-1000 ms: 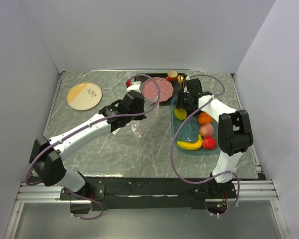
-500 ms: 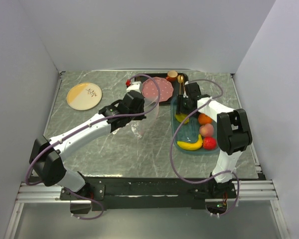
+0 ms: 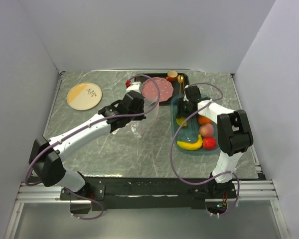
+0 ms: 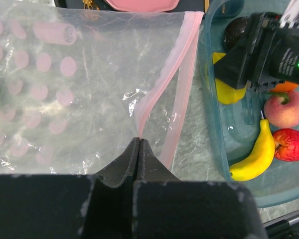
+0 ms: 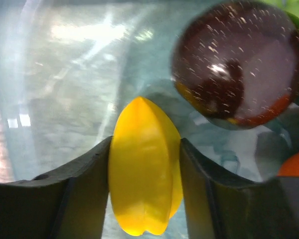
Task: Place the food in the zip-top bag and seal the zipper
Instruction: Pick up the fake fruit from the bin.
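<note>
The zip-top bag [image 4: 84, 84] lies crinkled on the table left of the blue tray, and also shows in the top view [image 3: 145, 119]. My left gripper [image 4: 138, 140] is shut on the bag's mouth at the pink zipper [image 4: 182, 64]; in the top view the left gripper [image 3: 139, 115] sits over the bag. My right gripper [image 5: 145, 144] is shut on the yellow starfruit [image 5: 144, 179] inside the tray; in the top view the right gripper [image 3: 185, 111] is at the tray's left side. A dark fruit [image 5: 239, 59] lies just beyond. Banana [image 3: 190, 145], strawberry [image 3: 209, 143], peach [image 3: 206, 130] and orange [image 3: 205, 119] lie in the tray.
The translucent blue oval tray [image 3: 175, 130] stands right of centre. A pink dotted plate [image 3: 157, 90], gold cutlery [image 3: 181, 83] and an orange cup [image 3: 172, 75] are at the back. A beige plate [image 3: 84, 95] lies at the back left.
My right gripper has moved nearer along the tray and come down around the starfruit. The left arm and the bag have not moved.
</note>
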`<state>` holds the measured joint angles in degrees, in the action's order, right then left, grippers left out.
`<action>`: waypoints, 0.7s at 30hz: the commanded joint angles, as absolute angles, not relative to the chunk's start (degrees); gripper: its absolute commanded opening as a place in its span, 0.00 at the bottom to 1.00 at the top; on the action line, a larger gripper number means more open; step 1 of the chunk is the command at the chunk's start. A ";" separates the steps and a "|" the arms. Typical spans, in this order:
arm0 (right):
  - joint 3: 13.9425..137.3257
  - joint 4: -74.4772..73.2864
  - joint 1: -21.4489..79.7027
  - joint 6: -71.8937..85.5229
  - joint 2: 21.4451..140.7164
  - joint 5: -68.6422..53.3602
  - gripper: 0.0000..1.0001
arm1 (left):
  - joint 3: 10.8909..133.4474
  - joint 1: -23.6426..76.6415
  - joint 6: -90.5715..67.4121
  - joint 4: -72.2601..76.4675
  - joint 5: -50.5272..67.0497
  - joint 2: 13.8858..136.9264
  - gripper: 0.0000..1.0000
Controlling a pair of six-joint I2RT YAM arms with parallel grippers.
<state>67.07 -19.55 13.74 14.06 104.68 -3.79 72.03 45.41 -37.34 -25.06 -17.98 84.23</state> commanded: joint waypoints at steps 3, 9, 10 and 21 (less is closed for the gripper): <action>66.01 -20.30 13.62 15.47 102.13 -4.13 0.31 | 71.80 45.18 -38.14 -24.43 -18.37 81.83 0.01; 63.81 -19.51 13.62 17.14 96.25 -4.57 0.00 | 72.16 45.18 -37.79 -24.35 -18.19 82.26 0.01; 63.63 -19.60 13.54 17.23 95.54 -4.74 0.00 | 72.16 45.18 -37.79 -24.43 -18.19 82.27 0.01; 63.81 -22.51 13.36 20.90 82.54 -4.73 0.03 | 72.60 45.18 -37.71 -24.08 -17.75 82.53 0.01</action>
<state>63.46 -22.79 13.74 17.89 91.13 -3.22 71.46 45.41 -37.34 -25.10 -17.87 83.61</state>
